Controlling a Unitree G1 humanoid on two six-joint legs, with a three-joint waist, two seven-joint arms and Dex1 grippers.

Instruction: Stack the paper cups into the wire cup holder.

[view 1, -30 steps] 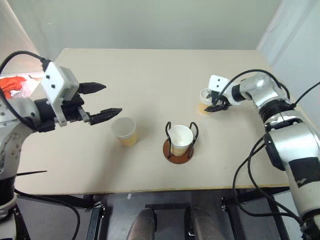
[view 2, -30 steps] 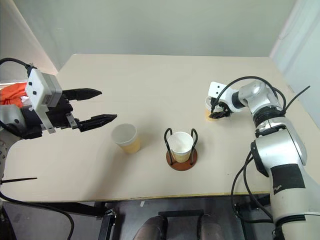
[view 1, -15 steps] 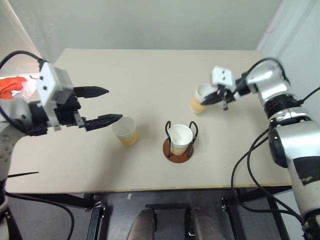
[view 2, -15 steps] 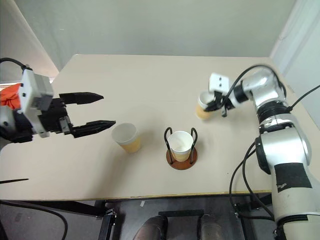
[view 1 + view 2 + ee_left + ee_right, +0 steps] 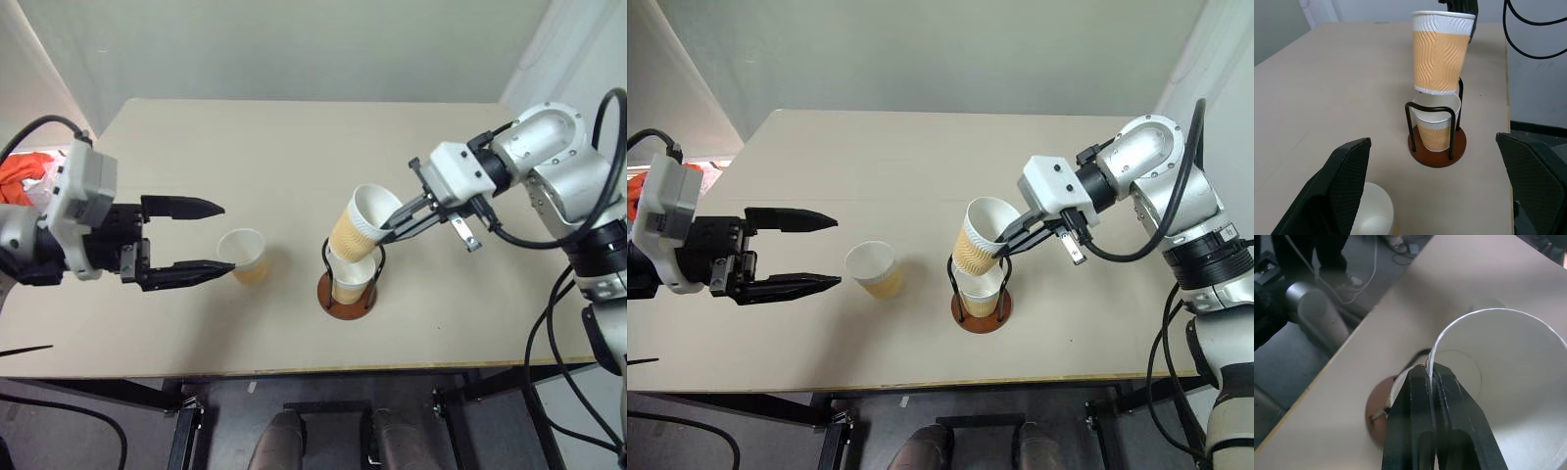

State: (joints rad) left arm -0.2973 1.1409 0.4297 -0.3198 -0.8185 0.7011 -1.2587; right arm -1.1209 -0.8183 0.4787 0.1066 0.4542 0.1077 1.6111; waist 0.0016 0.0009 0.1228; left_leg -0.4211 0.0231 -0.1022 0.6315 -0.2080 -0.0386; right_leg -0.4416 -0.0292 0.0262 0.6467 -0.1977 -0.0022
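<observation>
A wire holder with a round brown base stands near the front edge of a pale table, about the middle. One paper cup sits upright inside its black loops. A second cup hangs in the air just above it, tilted, its bottom close over the seated cup's mouth. The right gripper pinches this cup's white rim, one black finger inside and one outside, clamped tight on the paper wall. The right arm reaches in from the right side of the table.

A third cup stands upright on the table to the left of the holder, apart from it. That makes three cups in all: one in the holder, one held, one loose.

The left gripper hovers at the left, its two black fingers spread wide and holding nothing. The tips point toward the loose cup, and the lower fingertip lies just beside its rim; whether it touches cannot be told.

Nothing stands between the held cup and the holder. Off the table's left edge lies something orange-red.
</observation>
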